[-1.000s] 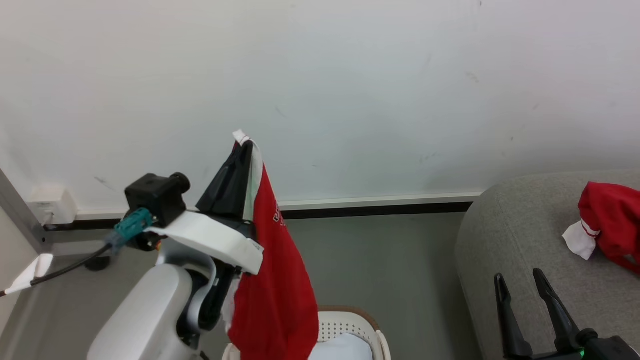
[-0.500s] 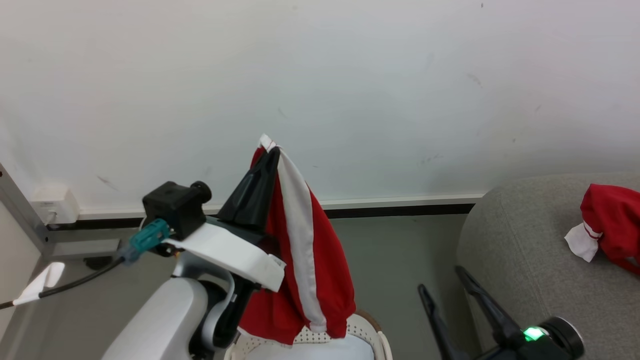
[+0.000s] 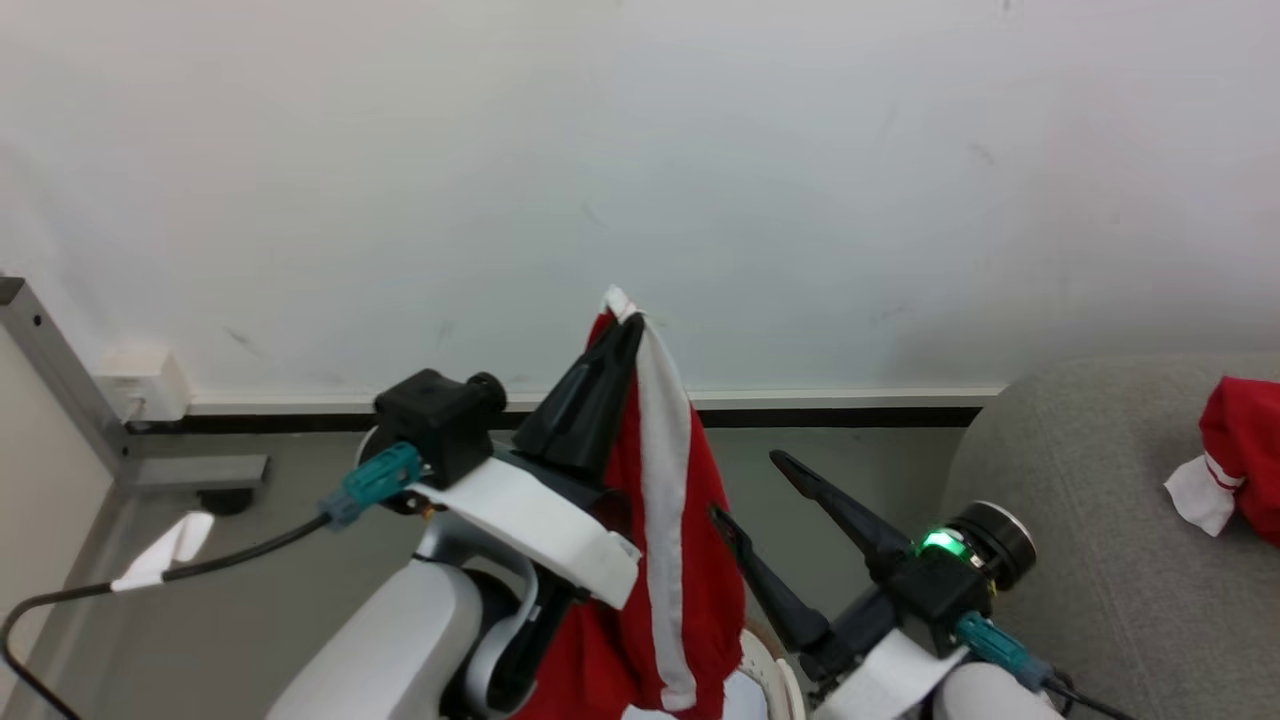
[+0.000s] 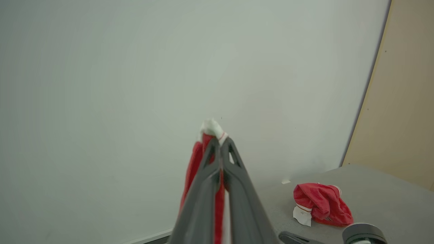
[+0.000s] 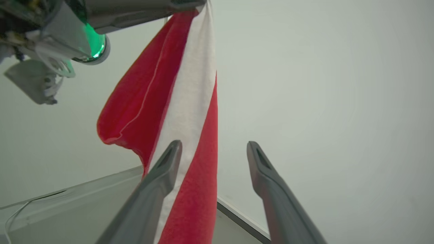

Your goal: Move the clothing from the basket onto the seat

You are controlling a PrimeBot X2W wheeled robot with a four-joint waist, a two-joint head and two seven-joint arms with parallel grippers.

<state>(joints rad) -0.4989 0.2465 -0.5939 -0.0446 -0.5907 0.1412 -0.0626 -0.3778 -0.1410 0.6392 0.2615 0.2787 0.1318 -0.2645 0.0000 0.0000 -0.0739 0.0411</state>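
From the left pincer (image 3: 628, 326), the clothing (image 3: 665, 500) hangs lengthwise straight down.

**Garment in the middle, seat to the right**

The hanging garment (image 3: 665, 500) dangles from the tips of the left gripper (image 3: 630, 325), above the basket (image 3: 790, 690) low in the head view. The right gripper (image 3: 745, 485) stands just right of the cloth. Farther right is the seat (image 3: 1090, 560), with a second garment (image 3: 1240, 450) lying on it. The wall (image 3: 640, 150) runs behind everything.

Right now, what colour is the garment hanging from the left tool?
The garment is red with one broad white stripe; the right wrist view shows it best.
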